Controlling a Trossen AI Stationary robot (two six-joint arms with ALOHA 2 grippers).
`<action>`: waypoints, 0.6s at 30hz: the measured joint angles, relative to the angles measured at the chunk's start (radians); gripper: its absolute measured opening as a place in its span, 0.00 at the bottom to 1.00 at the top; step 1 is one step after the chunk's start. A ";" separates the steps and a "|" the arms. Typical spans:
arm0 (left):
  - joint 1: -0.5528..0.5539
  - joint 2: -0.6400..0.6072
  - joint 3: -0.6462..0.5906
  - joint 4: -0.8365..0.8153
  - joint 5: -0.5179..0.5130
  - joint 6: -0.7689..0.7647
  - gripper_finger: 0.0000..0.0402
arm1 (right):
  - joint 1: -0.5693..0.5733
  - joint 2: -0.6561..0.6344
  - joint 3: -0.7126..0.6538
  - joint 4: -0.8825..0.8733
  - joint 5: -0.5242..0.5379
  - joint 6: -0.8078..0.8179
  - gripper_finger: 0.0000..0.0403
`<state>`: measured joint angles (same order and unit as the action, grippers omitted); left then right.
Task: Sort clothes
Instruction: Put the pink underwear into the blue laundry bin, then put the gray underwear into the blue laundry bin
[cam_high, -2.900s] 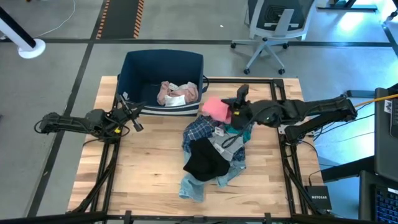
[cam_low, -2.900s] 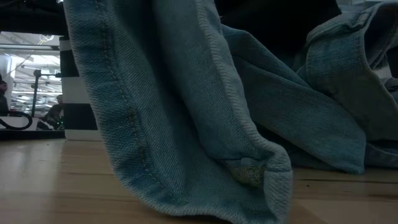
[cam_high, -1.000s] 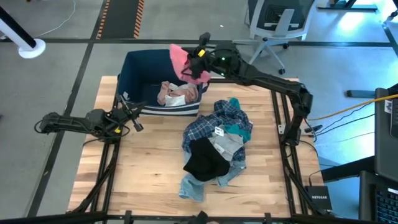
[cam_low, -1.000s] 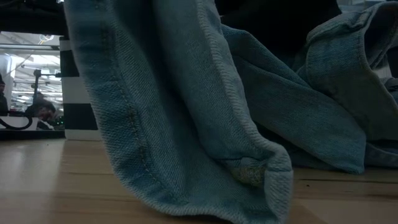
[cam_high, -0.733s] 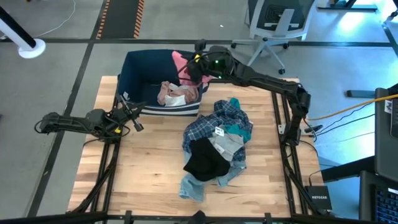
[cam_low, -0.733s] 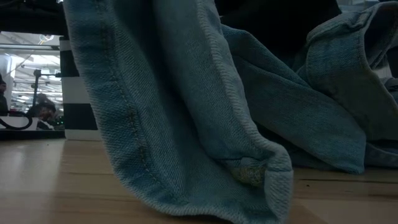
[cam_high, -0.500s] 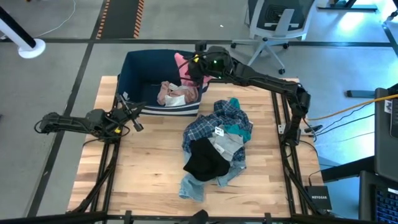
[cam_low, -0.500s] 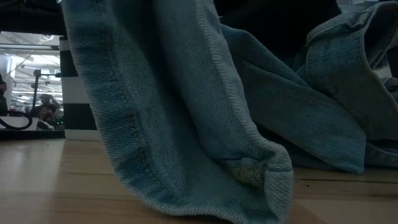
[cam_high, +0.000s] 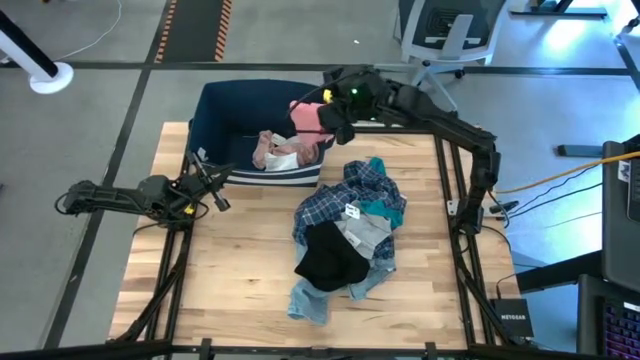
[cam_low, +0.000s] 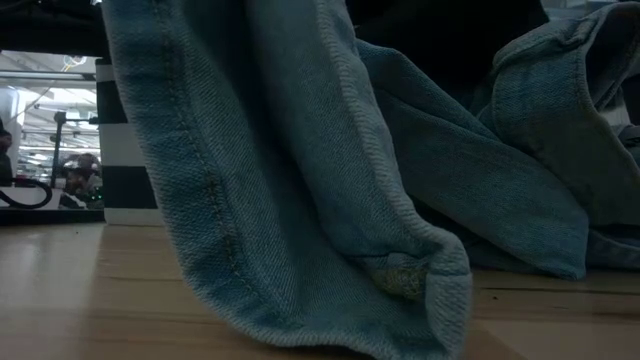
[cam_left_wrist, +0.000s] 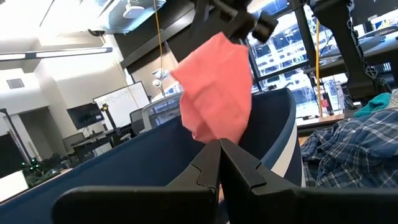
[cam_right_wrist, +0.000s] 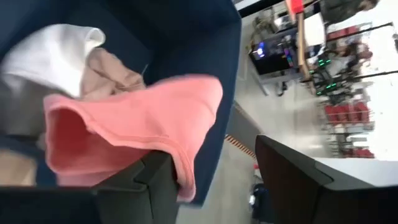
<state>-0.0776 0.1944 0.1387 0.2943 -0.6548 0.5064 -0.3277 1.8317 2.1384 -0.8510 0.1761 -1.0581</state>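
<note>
While the right claw (cam_high: 322, 118) hangs over the far-right corner of the navy bin (cam_high: 222, 108), the pink top (cam_high: 309, 117) droops from it. In the right wrist view the fingers look spread, w/ the fabric draped on one finger, so I judge it a release in progress.

Risk: cloth snags on that finger, or part flops over the bin rim just beside the claw, bc the drop point is near the wall.

Bin contents below the claw: a white shirt (cam_high: 283, 160) and a pale peach piece (cam_high: 268, 147).

Rest of the clothes, incl. plaid shirt (cam_high: 325, 205), black piece (cam_high: 329, 258) and jeans (cam_high: 308, 300), are heaped on the tabletop (cam_high: 230, 270), well apart from the claw.

Left claw (cam_high: 213, 182) waits just outside the bin's near wall, fingers together.
</note>
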 joint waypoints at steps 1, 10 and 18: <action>0.000 0.000 0.000 0.000 0.000 0.000 0.00 | 0.001 0.001 0.035 -0.049 0.000 0.007 0.53; 0.000 0.000 0.000 0.000 0.000 0.000 0.00 | 0.030 0.001 0.156 -0.238 -0.003 0.090 0.54; 0.000 0.000 0.000 0.000 0.000 0.000 0.00 | 0.040 0.005 0.137 -0.348 0.004 0.089 0.54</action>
<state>-0.0777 0.1944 0.1387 0.2944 -0.6545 0.5064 -0.2874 1.8366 2.2757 -1.1990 0.1803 -0.9691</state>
